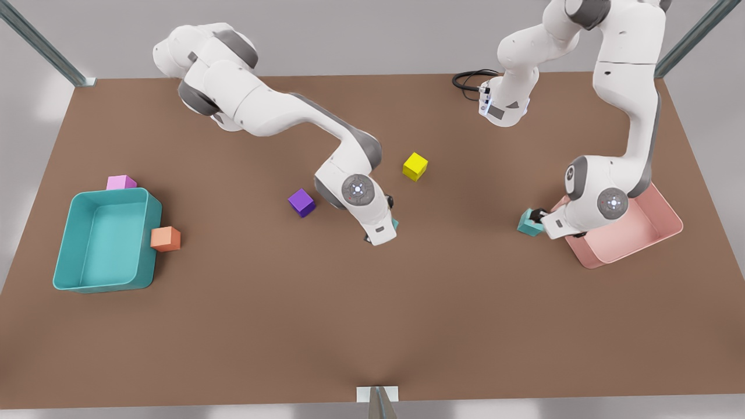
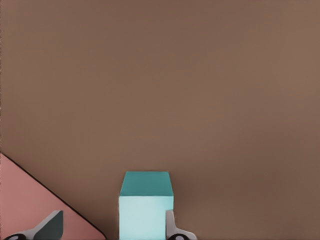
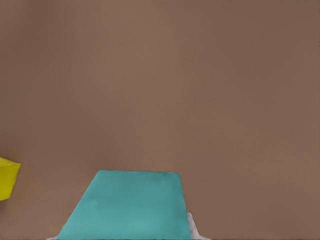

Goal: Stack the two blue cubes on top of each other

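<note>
One small plain teal cube (image 1: 528, 223) is flanked by the left tool (image 2: 112, 227), its fingers wide, beside a pink tray (image 1: 657, 233). The matching teal cube (image 3: 131, 206) sits at the right tool (image 1: 381, 233), whose grip cannot be told, mid-worktop (image 1: 372, 326).

Two matching teal cubes sit well apart on the brown counter (image 1: 372, 326). One cube (image 1: 528, 223) rests toward the front view's right, just beside the pink bin (image 1: 663, 230), its lighter face catching the light in the left wrist view, where it stands nearer the right of two dark fingertips (image 2: 172, 226). The second cube (image 1: 396, 223) lies near mid-counter, mostly hidden in the front view behind a white wrist, its flat teal top broad in the right wrist view.
</note>
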